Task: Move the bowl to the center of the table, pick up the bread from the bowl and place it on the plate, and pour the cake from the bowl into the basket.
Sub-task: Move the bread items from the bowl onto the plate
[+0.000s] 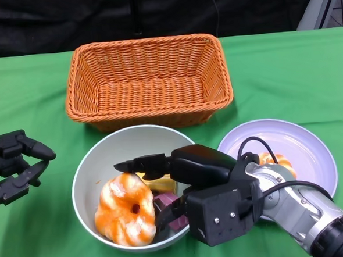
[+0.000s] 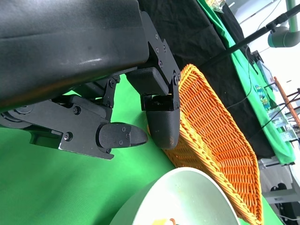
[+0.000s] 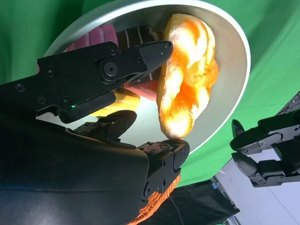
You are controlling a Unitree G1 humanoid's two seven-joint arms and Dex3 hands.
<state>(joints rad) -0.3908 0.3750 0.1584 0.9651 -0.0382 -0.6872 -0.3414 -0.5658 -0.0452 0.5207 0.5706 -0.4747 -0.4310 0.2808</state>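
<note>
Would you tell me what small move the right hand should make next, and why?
Probably close the right hand on the orange-glazed bread. It is inside the bowl, and the right wrist view shows fingers on either side of the bread without clearly gripping it. The plate waits beside the bowl, already holding something orange.

Bowl (image 1: 86, 168) sits before the basket (image 1: 148, 80), plate (image 1: 309, 149) to its right.
</note>
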